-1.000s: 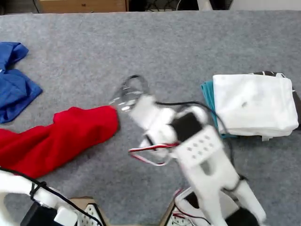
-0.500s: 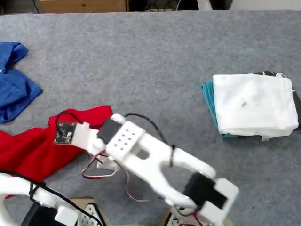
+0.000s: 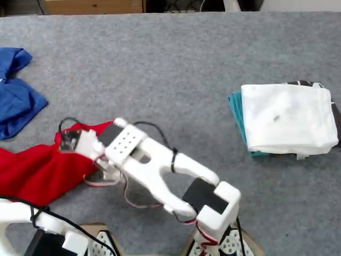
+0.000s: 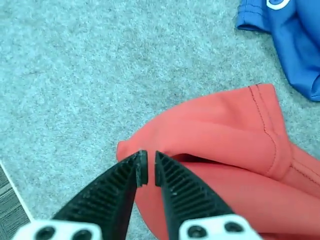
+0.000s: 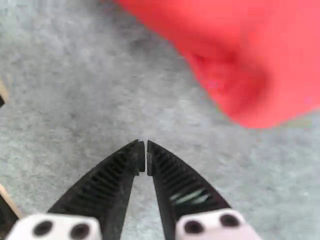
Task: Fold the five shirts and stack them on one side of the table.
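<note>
Right gripper [image 3: 69,141] swung to red shirt [image 3: 37,170].

My right arm [image 3: 160,165] stretches long and low across to my left, right pincer [image 5: 145,152] with its jaws pressed together. My left arm [image 3: 32,216] sits tucked near its base, left pincer [image 4: 147,167] angled downward, jaws all but touching.

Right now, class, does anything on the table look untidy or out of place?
The red shirt lies crumpled and unfolded at the left, and the blue shirt sits bunched at the left edge. The white shirt tops a neat folded stack at the right.
</note>
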